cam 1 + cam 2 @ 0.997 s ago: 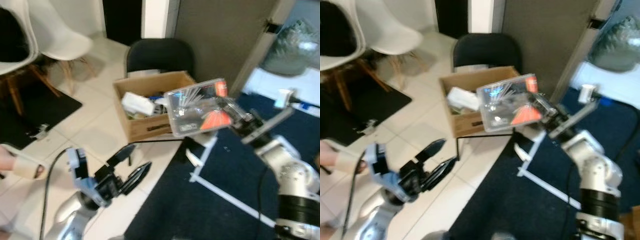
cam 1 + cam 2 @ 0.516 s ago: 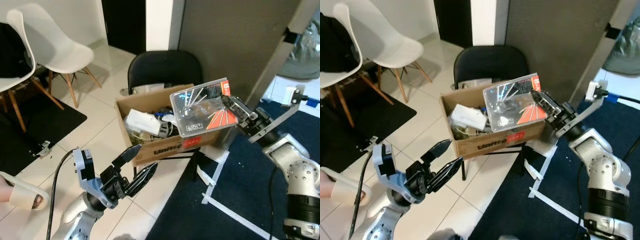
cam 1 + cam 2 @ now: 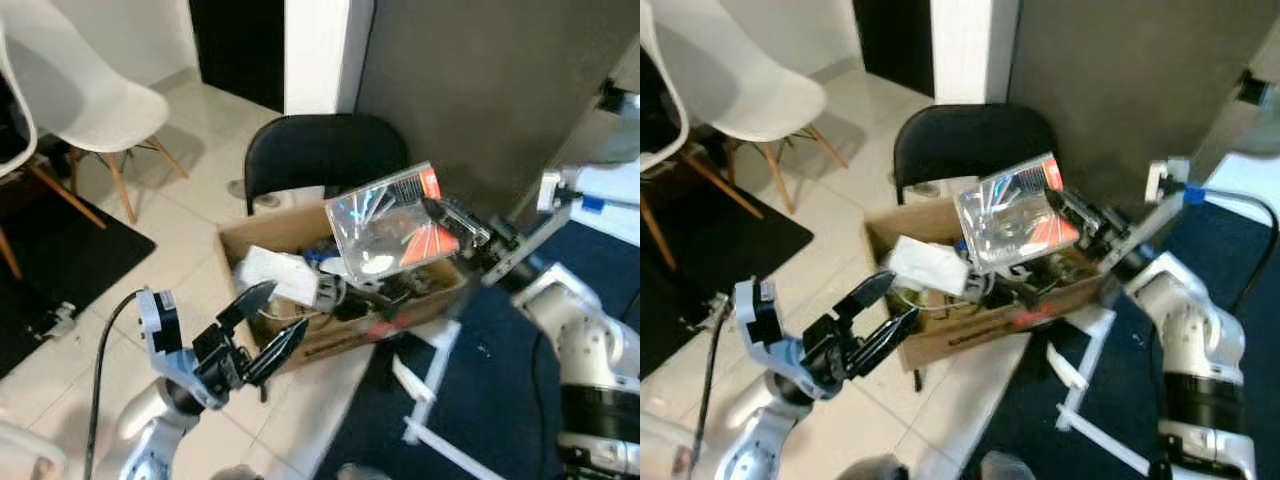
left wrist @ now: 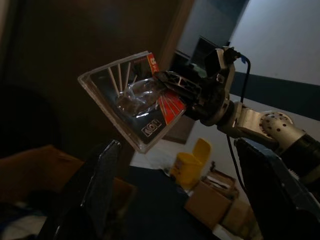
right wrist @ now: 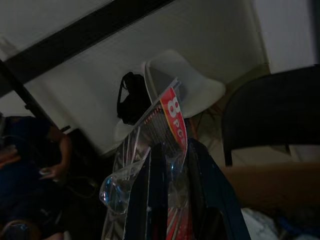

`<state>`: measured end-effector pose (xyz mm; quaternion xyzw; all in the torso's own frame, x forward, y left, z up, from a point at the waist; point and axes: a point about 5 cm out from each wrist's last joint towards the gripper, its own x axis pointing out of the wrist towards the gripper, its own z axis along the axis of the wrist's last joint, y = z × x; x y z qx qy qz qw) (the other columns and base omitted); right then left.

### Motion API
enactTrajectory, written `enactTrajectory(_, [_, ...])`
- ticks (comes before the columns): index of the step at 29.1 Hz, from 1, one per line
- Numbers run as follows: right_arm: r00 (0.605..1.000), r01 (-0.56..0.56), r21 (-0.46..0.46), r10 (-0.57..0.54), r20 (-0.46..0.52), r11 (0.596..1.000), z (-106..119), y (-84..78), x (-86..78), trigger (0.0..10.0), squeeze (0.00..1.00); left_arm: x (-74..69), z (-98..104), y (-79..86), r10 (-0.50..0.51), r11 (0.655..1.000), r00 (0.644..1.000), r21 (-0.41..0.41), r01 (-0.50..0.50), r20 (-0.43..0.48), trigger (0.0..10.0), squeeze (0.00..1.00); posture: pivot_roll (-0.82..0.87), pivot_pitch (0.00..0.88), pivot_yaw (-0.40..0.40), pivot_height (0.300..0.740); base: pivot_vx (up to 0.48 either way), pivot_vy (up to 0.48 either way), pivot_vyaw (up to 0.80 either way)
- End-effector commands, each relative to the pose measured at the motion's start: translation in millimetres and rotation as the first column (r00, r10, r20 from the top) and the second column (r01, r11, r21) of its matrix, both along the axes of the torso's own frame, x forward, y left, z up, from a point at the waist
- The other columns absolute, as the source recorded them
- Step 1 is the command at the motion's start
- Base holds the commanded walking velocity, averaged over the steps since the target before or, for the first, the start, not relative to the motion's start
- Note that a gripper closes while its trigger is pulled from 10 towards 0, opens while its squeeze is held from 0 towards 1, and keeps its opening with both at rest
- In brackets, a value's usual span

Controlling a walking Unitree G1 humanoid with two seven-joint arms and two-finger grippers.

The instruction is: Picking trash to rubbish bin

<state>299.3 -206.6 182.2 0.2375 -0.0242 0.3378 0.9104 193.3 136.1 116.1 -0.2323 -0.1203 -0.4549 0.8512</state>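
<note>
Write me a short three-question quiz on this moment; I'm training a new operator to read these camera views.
1. True or false: the right gripper is shut on the clear plastic blister pack with a red card.
2. Above what is the pack held? A) white chair B) brown cardboard box of trash C) black mat
3. Fill in: the left gripper has its fingers ____.

Key: 1 true; 2 B; 3 open

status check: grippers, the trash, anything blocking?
Right gripper shut on clear plastic package, held over cardboard box. Left gripper open, empty, beside box's front. Box already holds trash; nothing blocking.
</note>
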Motion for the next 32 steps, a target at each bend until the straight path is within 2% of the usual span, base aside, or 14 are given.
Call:
enactTrajectory(1, [1.000,0.019,-0.038,-0.018,0.011,0.999,1,-0.4,0.7,10.0,0.00,0.3,2,-0.4,-0.008,1.000,1.000,0.001,0.008,0.010,10.0,0.00,-0.08,0.000,-0.046,0.740,0.450,0.000,0.00])
enactTrajectory(6, [0.997,0.079,-0.103,-0.079,0.007,0.991,0,-2.1,5.4,10.0,0.00,0.6,1,0.7,0.000,1.000,1.000,0.002,0.000,0.000,10.0,0.00,-0.08,0.000,-0.046,0.740,0.433,0.000,0.00])
enactTrajectory(10, [0.988,0.150,-0.182,-0.154,-0.011,0.972,-5,-7.0,12.0,10.0,0.00,2.7,0,2.3,0.007,1.000,1.000,0.003,-0.007,-0.010,10.0,0.00,-0.08,0.000,-0.046,0.740,0.000,0.000,0.00])
enactTrajectory(12, [0.978,0.188,-0.254,-0.205,-0.040,0.949,-11,-11.8,15.0,10.0,0.00,3.0,-1,2.3,0.003,1.000,1.000,0.001,-0.003,-0.015,10.0,0.00,-0.08,0.000,-0.046,0.740,0.000,0.000,0.00])
enactTrajectory(16, [0.969,0.212,-0.315,-0.240,-0.054,0.925,-15,-15.4,16.9,10.0,0.00,3.0,-2,2.1,0.001,1.000,1.000,0.000,-0.001,-0.019,10.0,0.00,-0.08,0.000,-0.046,0.740,0.000,0.000,0.00])
enactTrajectory(18, [0.964,0.218,-0.395,-0.260,-0.056,0.892,-22,-17.8,17.9,10.0,0.00,2.9,-3,1.2,-0.001,1.000,1.000,0.001,0.001,-0.022,10.0,0.00,-0.08,0.000,-0.050,0.740,0.000,0.000,0.00])
enactTrajectory(23, [0.968,0.176,-0.520,-0.244,-0.064,0.836,-32,-18.7,16.4,10.0,0.00,2.5,-5,-0.6,-0.007,1.000,1.000,0.004,0.007,-0.026,10.0,0.00,-0.07,0.000,-0.052,0.740,0.000,0.000,0.00])
enactTrajectory(27, [0.975,0.132,-0.556,-0.210,-0.079,0.821,-36,-19.1,14.2,10.0,0.00,2.3,-5,-1.1,-0.010,1.000,1.000,0.005,0.010,-0.027,10.0,0.00,-0.07,0.000,-0.052,0.740,0.000,0.000,0.00])
enactTrajectory(28, [0.977,0.113,-0.578,-0.197,-0.084,0.808,-38,-19.6,13.0,10.0,0.00,2.2,-5,-1.4,-0.012,1.000,1.000,0.005,0.012,-0.028,10.0,0.00,-0.07,0.000,-0.051,0.740,0.000,0.000,0.00])
enactTrajectory(31, [0.975,0.069,-0.670,-0.193,-0.114,0.739,-47,-24.8,10.1,10.0,0.00,2.2,-6,-2.6,-0.017,1.000,0.999,0.006,0.017,-0.030,10.0,0.00,-0.07,0.000,-0.051,0.740,0.000,0.000,0.00])
enactTrajectory(32, [0.975,0.069,-0.670,-0.193,-0.114,0.739,-47,-24.8,10.1,10.0,0.00,2.2,-6,-2.6,-0.017,1.000,0.999,0.006,0.017,-0.030,10.0,0.00,-0.07,0.000,-0.051,0.740,0.000,0.000,0.00])
